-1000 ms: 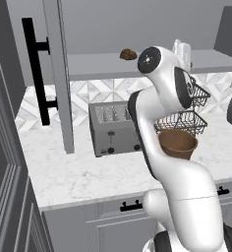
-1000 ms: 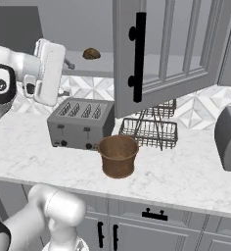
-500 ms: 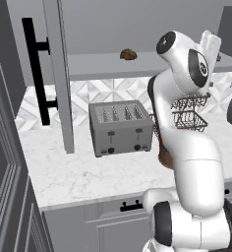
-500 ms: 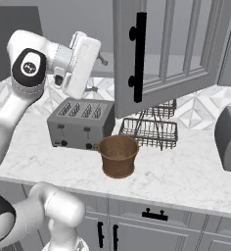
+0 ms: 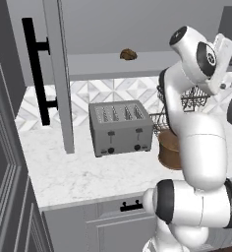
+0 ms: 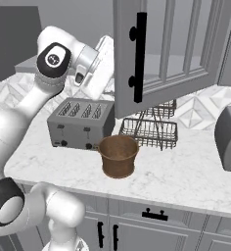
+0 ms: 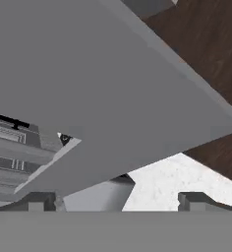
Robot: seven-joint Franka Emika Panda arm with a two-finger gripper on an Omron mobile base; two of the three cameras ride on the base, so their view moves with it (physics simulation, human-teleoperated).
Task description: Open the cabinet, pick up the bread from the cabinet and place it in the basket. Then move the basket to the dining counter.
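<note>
Gripper [image 7: 118, 199]: we see jaws spread, empty.
Bread [image 5: 129, 54]: on cabinet [image 5: 56, 74] shelf.
Risk: we may clip the open door [image 6: 132, 59] reaching in.

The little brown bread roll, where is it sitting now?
In the left base view the small brown bread roll sits on the grey cabinet shelf, above the silver toaster.

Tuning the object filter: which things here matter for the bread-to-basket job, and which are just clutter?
Job:
- cabinet, doors open
- bread, on the cabinet shelf
- basket, on the worktop
- gripper, open, holding nothing

Clutter:
- toaster, left of the basket
- black wire rack, behind the basket
- grey appliance, far right
</note>
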